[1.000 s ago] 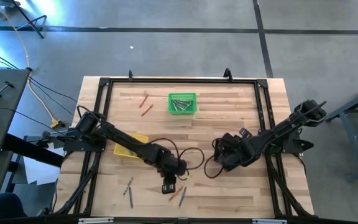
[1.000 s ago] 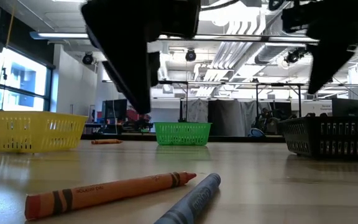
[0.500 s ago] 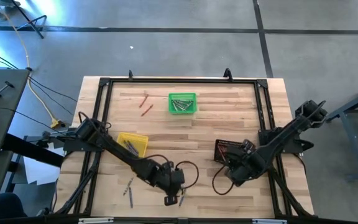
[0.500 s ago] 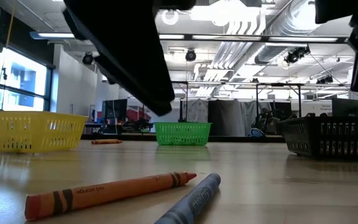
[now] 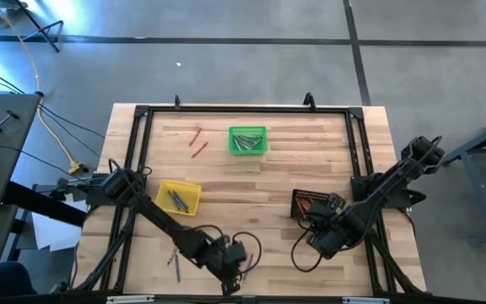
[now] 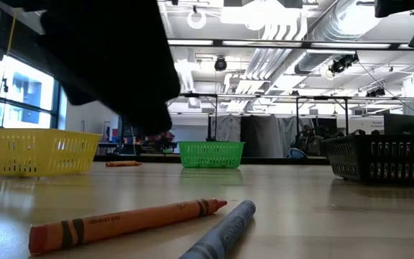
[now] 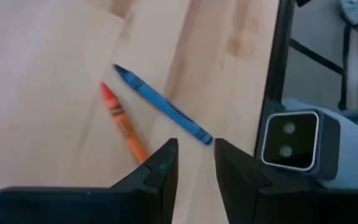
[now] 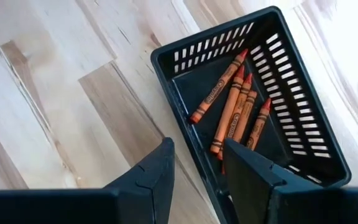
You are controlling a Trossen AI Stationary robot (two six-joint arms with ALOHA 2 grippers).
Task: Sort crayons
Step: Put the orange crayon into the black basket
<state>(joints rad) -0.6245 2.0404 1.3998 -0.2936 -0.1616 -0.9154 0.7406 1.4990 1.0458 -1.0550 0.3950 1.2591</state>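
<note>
Two crayons lie before your left gripper (image 7: 196, 168) at the table's near edge: an orange crayon (image 7: 122, 121) and a blue crayon (image 7: 163, 105), tips close together. Its fingers stand parted, holding nothing. Your right gripper (image 8: 194, 165), likewise open and empty, hangs beside the black mesh basket (image 8: 182, 51), where you can count five orange crayons (image 8: 234, 107). From overhead, the left arm (image 5: 180, 238) hides the orange one of that near pair, but most of the blue one shows.

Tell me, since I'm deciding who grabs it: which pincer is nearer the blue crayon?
Left. The left pincer hangs open right over the blue crayon; the right pincer is away over the black basket.
</note>
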